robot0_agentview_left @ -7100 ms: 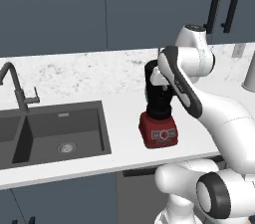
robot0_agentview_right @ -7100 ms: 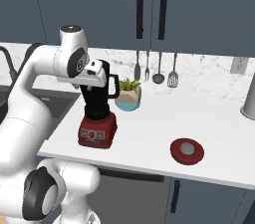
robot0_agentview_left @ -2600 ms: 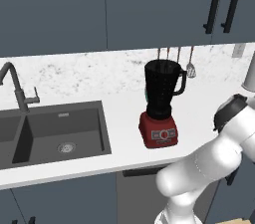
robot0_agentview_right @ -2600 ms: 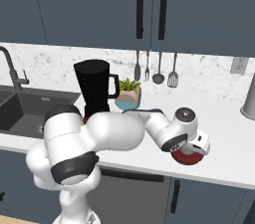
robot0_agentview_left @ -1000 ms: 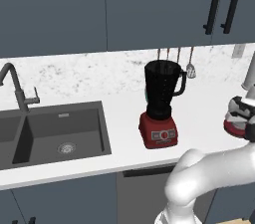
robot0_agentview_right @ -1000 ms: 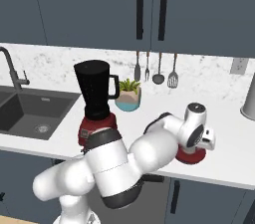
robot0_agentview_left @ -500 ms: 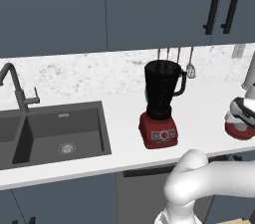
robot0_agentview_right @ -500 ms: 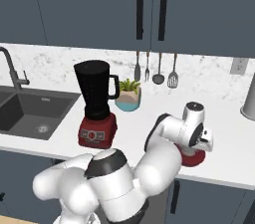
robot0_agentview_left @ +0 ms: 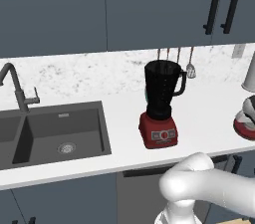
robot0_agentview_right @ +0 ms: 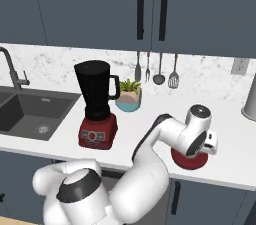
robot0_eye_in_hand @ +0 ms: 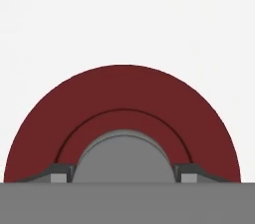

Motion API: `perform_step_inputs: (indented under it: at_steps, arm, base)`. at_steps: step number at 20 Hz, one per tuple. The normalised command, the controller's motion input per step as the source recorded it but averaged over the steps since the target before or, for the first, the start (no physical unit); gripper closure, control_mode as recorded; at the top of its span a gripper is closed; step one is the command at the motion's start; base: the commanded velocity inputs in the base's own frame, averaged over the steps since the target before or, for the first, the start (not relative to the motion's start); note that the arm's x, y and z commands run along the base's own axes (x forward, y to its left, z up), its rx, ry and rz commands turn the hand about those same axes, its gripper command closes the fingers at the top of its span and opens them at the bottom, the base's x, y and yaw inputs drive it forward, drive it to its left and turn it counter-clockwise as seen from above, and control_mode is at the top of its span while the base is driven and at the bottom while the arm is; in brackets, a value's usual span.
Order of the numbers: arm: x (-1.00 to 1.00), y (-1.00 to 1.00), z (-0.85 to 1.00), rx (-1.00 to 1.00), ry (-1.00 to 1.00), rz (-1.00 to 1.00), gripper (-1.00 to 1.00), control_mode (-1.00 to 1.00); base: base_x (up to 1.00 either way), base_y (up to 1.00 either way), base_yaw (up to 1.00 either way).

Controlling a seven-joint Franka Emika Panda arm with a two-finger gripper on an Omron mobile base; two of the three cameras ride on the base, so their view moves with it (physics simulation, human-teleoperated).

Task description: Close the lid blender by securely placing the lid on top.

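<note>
The blender (robot0_agentview_left: 160, 103) (robot0_agentview_right: 96, 104) stands on the white counter, a red base under a tall black jar whose mouth is uncovered. The lid (robot0_agentview_right: 187, 160) (robot0_agentview_left: 247, 128), a round red disc, is held in my gripper just off the counter, well to the blender's right. In the hand view the lid (robot0_eye_in_hand: 122, 103) shows from straight above, with its grey centre cap between my two fingertips. My gripper (robot0_eye_in_hand: 123, 174) (robot0_agentview_right: 192, 153) points down onto the lid, and its fingertips (robot0_eye_in_hand: 60, 173) press against both sides of the cap. The arm hides part of the lid in the base views.
A dark sink (robot0_agentview_left: 55, 133) with a faucet (robot0_agentview_left: 15, 88) lies left of the blender. A potted plant (robot0_agentview_right: 129, 100) and hanging utensils (robot0_agentview_right: 155, 74) stand at the back wall. A pale grey vessel (robot0_agentview_right: 250, 99) is at the far right. The counter's front edge runs close to the lid.
Over the last second my hand has begun to lift the lid, its fingers drawn in against the centre cap. The blender has not moved.
</note>
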Motion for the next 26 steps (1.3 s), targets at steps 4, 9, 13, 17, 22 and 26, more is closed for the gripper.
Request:
perform_step_inputs:
  at_steps: [4, 9, 13, 17, 22, 26]
  arm:
    - [-0.48, 0.23, 1.00, 0.01, -0.12, 0.04, 1.00, -1.00]
    - [-0.32, 0.52, 1.00, 0.01, -0.07, 0.12, 1.00, -1.00]
    - [-0.27, 0.70, 1.00, 0.00, -0.04, 0.16, 1.00, -1.00]
    - [-0.18, 0.76, 1.00, 0.00, -0.01, 0.17, 1.00, -1.00]
    - [-0.12, 0.74, 1.00, 0.00, -0.03, 0.14, 1.00, -1.00]
    - [0.00, 0.70, 0.96, 0.00, -0.13, 0.05, 1.00, -1.00]
  base:
    - [0.00, 0.00, 0.00]
    - [0.00, 0.00, 0.00]
    - [0.00, 0.00, 0.00]
    - [0.00, 0.00, 0.00]
    - [0.00, 0.00, 0.00]
    - [0.00, 0.00, 0.00]
